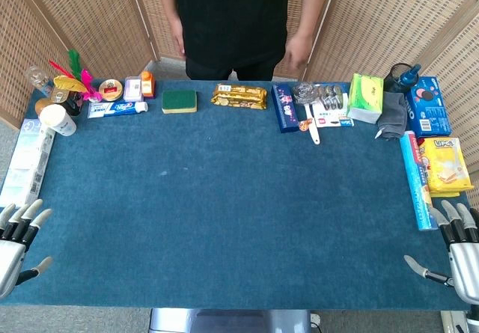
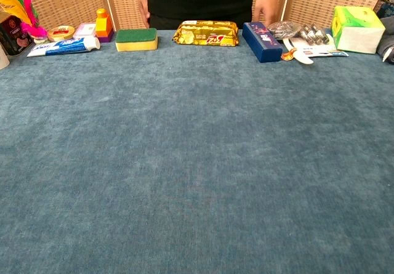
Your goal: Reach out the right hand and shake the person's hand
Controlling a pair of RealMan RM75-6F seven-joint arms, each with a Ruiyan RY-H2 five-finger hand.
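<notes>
Head view: right hand [image 1: 458, 252] open at table [image 1: 224, 198] corner, person's hand [image 1: 298, 49] hanging.

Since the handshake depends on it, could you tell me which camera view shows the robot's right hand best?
The head view: the right hand shows at the table's near right corner, fingers spread and holding nothing. The chest view shows nothing of it, only the table and the person's hands at the far edge.
</notes>
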